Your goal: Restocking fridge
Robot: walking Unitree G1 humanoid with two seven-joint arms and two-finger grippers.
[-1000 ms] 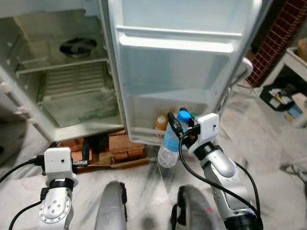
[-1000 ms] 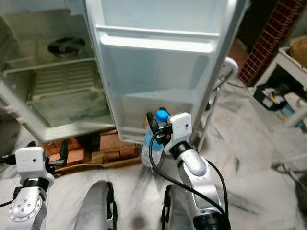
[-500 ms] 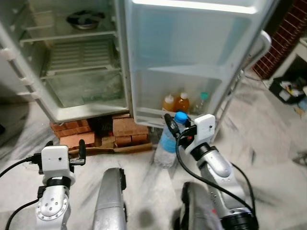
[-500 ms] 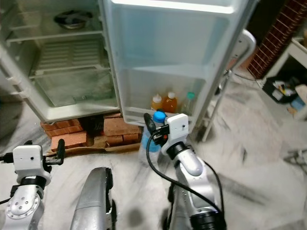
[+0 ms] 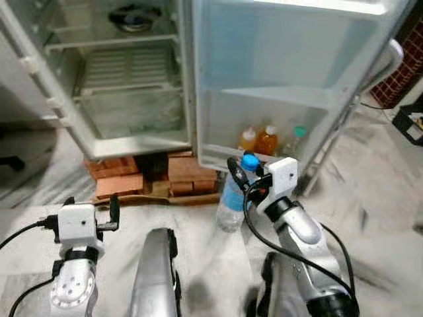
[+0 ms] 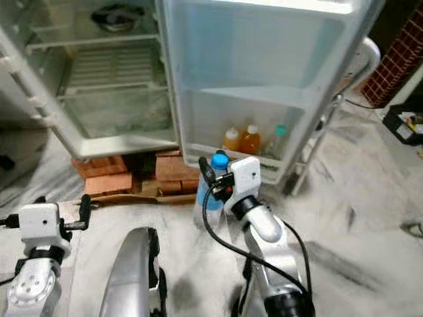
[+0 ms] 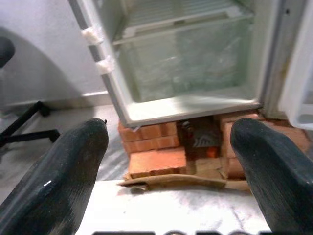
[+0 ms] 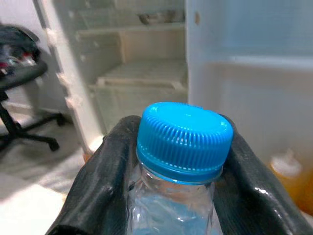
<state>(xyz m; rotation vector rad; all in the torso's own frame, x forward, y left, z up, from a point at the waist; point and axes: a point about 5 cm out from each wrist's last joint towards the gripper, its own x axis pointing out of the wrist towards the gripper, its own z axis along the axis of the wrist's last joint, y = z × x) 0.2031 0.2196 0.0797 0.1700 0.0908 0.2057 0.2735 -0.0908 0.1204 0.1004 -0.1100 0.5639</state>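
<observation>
My right gripper (image 5: 242, 178) is shut on the neck of a clear water bottle (image 5: 231, 198) with a blue cap (image 8: 184, 138), held upright in front of the open fridge door (image 5: 291, 72). The door's bottom shelf (image 5: 218, 158) holds two orange juice bottles (image 5: 259, 140) and a green-capped bottle (image 5: 296, 140). The fridge body (image 5: 125, 92) stands open on bricks (image 5: 129, 179), with a dark bowl (image 5: 135, 14) on an upper shelf. My left gripper (image 7: 168, 166) is open, low at the left, facing the bricks (image 7: 156, 147).
A chair base (image 7: 24, 122) stands on the floor left of the fridge. Cardboard (image 5: 158, 197) lies before the bricks. A brick wall (image 5: 403, 72) and a dark bin (image 5: 410, 122) are at the right. Marble floor (image 5: 370, 211) is open to the right.
The whole picture has shifted up, so the camera moved back or tilted down; the door's lower shelf bottles show more fully. My right gripper keeps the bottle; the left arm has moved lower.
</observation>
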